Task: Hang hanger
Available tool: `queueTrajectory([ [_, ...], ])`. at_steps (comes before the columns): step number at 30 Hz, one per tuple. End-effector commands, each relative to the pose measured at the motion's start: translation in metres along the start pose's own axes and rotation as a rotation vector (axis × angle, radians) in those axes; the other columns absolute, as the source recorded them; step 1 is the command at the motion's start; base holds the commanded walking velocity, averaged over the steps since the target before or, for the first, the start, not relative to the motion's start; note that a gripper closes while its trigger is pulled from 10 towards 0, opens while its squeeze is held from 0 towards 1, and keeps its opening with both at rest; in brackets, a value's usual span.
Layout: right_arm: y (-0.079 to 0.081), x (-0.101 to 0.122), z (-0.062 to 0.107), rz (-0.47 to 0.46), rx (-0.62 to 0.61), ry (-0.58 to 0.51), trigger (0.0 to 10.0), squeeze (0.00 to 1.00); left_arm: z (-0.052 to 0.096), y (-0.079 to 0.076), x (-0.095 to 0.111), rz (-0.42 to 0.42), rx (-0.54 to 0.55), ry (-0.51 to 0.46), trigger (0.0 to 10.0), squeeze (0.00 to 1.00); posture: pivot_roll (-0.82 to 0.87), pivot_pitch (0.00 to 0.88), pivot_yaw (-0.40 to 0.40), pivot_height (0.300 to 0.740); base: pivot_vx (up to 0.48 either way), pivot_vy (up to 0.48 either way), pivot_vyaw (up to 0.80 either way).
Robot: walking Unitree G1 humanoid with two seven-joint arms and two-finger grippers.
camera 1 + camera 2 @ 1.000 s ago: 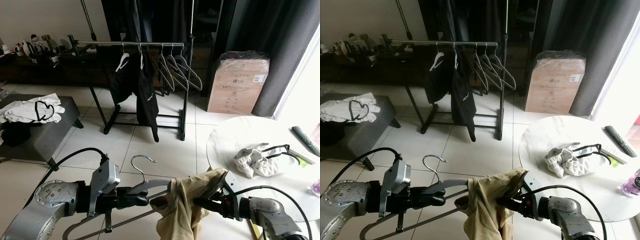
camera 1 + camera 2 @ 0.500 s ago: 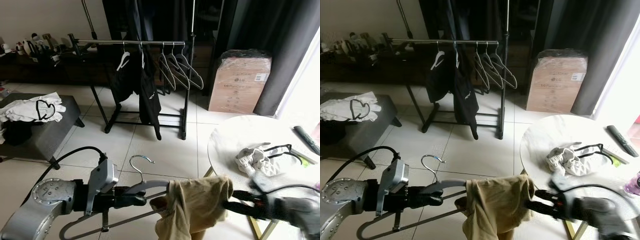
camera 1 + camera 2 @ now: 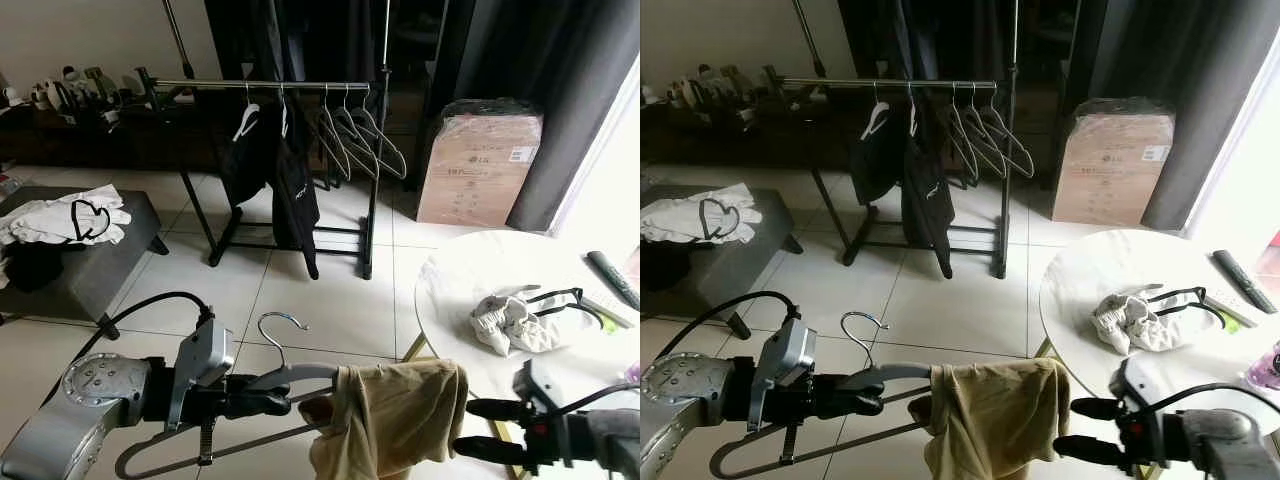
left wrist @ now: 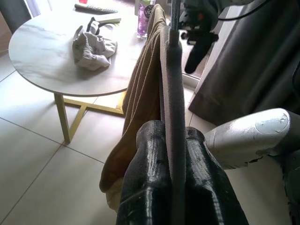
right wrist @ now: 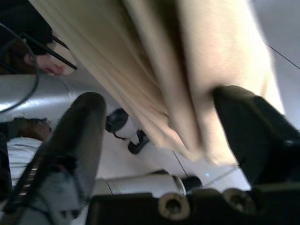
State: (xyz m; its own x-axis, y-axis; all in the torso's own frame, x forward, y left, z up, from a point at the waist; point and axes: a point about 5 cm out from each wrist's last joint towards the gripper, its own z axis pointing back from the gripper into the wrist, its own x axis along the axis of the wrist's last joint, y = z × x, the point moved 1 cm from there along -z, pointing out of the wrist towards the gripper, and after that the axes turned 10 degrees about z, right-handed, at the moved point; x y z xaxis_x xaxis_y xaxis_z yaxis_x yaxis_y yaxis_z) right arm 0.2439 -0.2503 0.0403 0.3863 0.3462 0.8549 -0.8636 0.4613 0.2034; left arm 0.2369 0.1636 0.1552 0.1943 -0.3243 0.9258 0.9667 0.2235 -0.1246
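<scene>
From the head, the left gripper (image 3: 262,402) clamps the grey hanger (image 3: 290,372) low over the tiles, a tan garment (image 3: 390,415) draped on its right shoulder; the clothes rack (image 3: 270,87) stands well beyond. The right gripper (image 3: 482,428) hovers beside the cloth, fingers spread. Along the left wrist, black fingers (image 4: 150,187) squeeze the padded hanger arm. At the right wrist, spread fingers (image 5: 79,136) flank the cloth. The hanger looks light and stiff, the cloth limp and likely to slide; gripping near the hook seems safest.

daylight from right | rack area dim | right wrist view blurred
</scene>
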Motion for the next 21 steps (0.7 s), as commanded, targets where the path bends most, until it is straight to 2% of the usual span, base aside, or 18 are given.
queueTrajectory([
  [1,0.0,0.004,-0.006,0.013,0.004,-0.005,10.0,1.0,0.001,-0.001,0.009,-0.041,-0.022,-0.02,0.0,0.0,-0.07,0.059,0.028,0.74,0.0,0.0,0.0],
  [8,-0.006,0.007,-0.018,0.028,-0.063,-0.012,10.0,1.0,-0.001,-0.002,0.01,-0.044,-0.036,-0.02,0.0,0.0,-0.07,0.056,0.03,0.74,0.0,0.0,0.0],
  [15,0.001,0.01,-0.029,0.029,-0.01,-0.037,10.0,1.0,-0.004,-0.003,0.01,-0.046,-0.045,-0.023,0.0,0.0,-0.07,0.059,0.029,0.74,0.0,0.0,0.0],
  [16,0.003,0.009,-0.031,0.025,0.007,-0.041,10.0,0.9,-0.004,-0.003,0.011,-0.047,-0.046,-0.025,0.0,0.0,-0.07,0.059,0.029,0.74,0.0,0.0,0.0],
  [17,0.005,0.009,-0.033,0.023,0.023,-0.044,10.0,0.62,-0.005,-0.003,0.011,-0.047,-0.047,-0.026,0.0,0.0,-0.07,0.059,0.029,0.74,0.0,0.0,0.0],
  [18,0.007,0.009,-0.035,0.022,0.037,-0.045,10.0,0.0,-0.005,-0.003,0.011,-0.048,-0.048,-0.027,0.0,0.0,-0.07,0.061,0.028,0.74,0.0,0.0,0.0],
  [21,0.01,0.009,-0.039,0.016,0.059,-0.048,10.0,0.0,-0.006,-0.003,0.011,-0.049,-0.05,-0.029,0.0,0.0,-0.07,0.064,0.026,0.74,0.0,0.0,0.0],
])
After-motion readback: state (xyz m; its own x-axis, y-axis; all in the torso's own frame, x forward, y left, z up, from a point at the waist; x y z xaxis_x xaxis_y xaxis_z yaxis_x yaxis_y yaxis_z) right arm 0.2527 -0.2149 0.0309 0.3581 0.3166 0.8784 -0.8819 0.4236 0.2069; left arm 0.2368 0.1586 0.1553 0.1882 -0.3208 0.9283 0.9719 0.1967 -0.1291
